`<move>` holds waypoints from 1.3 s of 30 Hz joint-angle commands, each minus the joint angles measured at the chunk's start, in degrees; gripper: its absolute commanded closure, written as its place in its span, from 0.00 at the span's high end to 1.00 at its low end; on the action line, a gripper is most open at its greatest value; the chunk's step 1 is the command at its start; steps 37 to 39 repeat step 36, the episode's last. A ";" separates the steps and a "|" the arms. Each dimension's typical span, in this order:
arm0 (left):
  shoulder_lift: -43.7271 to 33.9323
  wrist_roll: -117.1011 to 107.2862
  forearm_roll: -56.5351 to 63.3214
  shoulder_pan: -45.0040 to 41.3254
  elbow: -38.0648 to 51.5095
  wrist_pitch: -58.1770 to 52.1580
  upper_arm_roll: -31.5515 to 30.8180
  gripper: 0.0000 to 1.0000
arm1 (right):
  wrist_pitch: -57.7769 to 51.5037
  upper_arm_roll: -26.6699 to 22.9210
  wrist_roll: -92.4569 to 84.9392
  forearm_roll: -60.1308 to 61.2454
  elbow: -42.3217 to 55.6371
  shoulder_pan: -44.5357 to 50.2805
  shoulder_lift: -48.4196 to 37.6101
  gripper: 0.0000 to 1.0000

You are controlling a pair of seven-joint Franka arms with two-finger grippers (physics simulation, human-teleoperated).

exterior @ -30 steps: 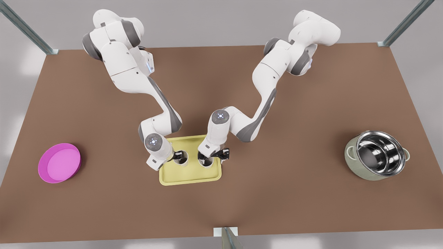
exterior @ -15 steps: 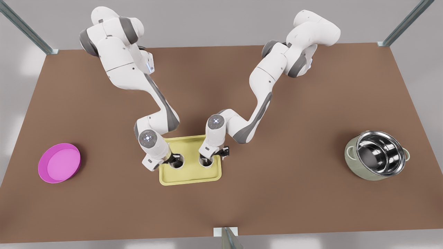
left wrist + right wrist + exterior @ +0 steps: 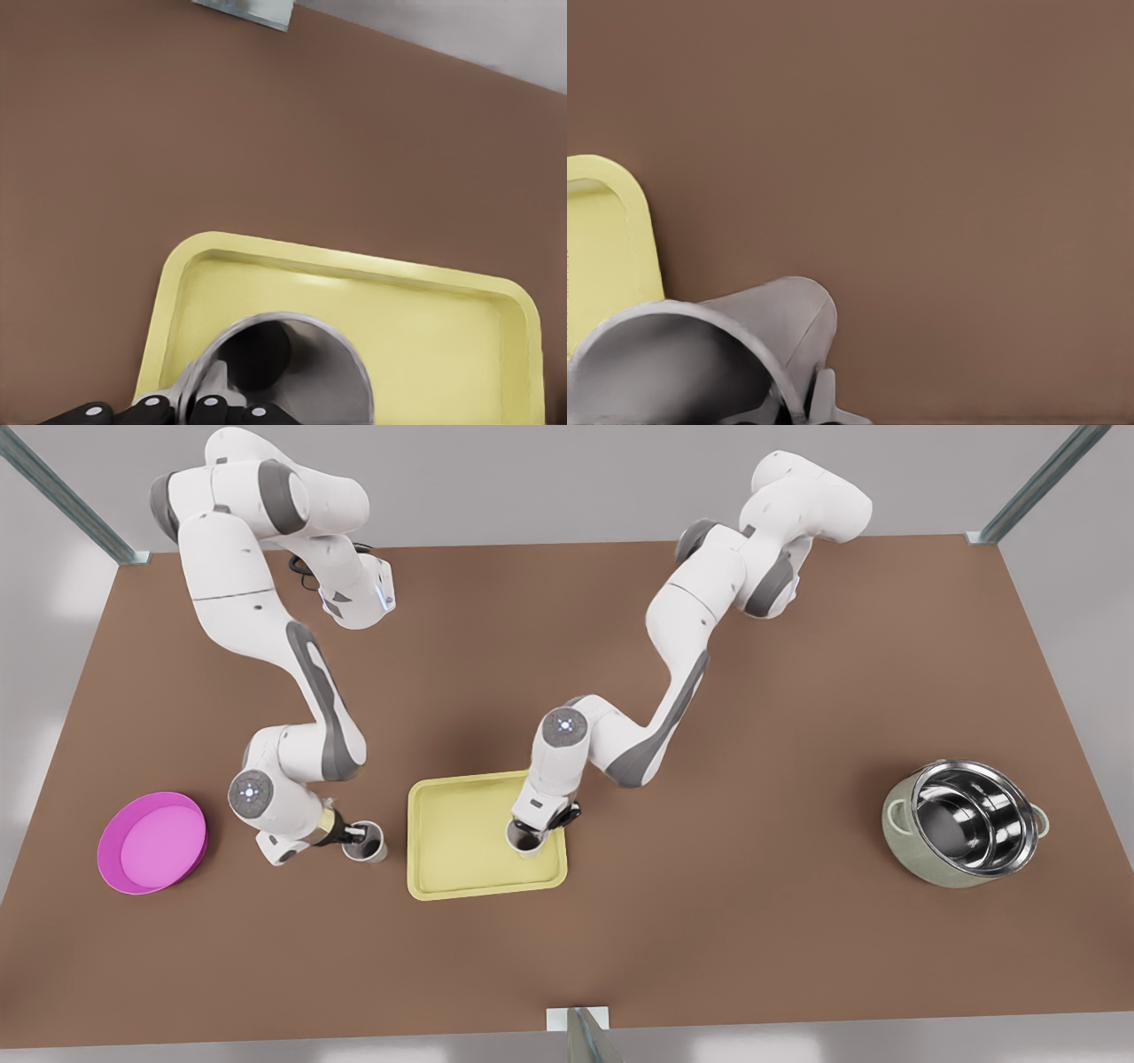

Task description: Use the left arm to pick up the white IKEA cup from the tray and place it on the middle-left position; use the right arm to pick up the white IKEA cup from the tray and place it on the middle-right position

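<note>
My left gripper (image 3: 358,834) is shut on the rim of a white cup (image 3: 366,842), at the tray's right end in the front view. In the left wrist view the cup (image 3: 297,372) sits in the black fingers (image 3: 146,409), with the pale yellow tray (image 3: 416,310) behind it. My right gripper (image 3: 537,829) is shut on the rim of the other white cup (image 3: 528,839), which it holds over bare brown tabletop just off the tray's edge, toward the front view's left. Whether that cup touches the table I cannot tell. That cup (image 3: 700,354) appears beside a tray corner (image 3: 607,239).
A round magenta bowl (image 3: 152,842) lies at the front view's left, close to the right arm's wrist. A steel pot (image 3: 967,822) stands far to the right. Open brown table stretches between the tray and the pot and along the near edge.
The right arm has carried its cup off the tray toward the front view's left. The left gripper stays at its cup on the tray, its wrist slightly turned.
</note>
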 commanded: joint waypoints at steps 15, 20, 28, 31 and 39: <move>0.52 45.24 -4.83 25.29 -2.62 -0.63 0.48 0.16 | -21.18 -1.33 -10.72 -6.53 12.59 -0.15 -14.68 1.00; 1.92 45.24 -4.83 25.29 -2.62 2.89 0.66 0.27 | -33.85 4.55 -10.81 -7.94 13.48 -8.32 -20.30 1.00; -1.85 46.73 -2.54 25.11 -2.62 -9.13 0.57 1.00 | -32.79 4.55 -14.33 -6.80 12.96 -10.61 -18.99 1.00; -16.44 57.72 -1.75 25.29 -2.53 -34.19 1.45 1.00 | -33.06 4.29 -14.33 -6.88 12.87 -10.88 -18.72 1.00; -23.74 57.81 -4.03 26.61 -2.53 -40.26 1.36 1.00 | -31.56 4.29 -14.24 -6.62 13.22 -10.88 -18.28 1.00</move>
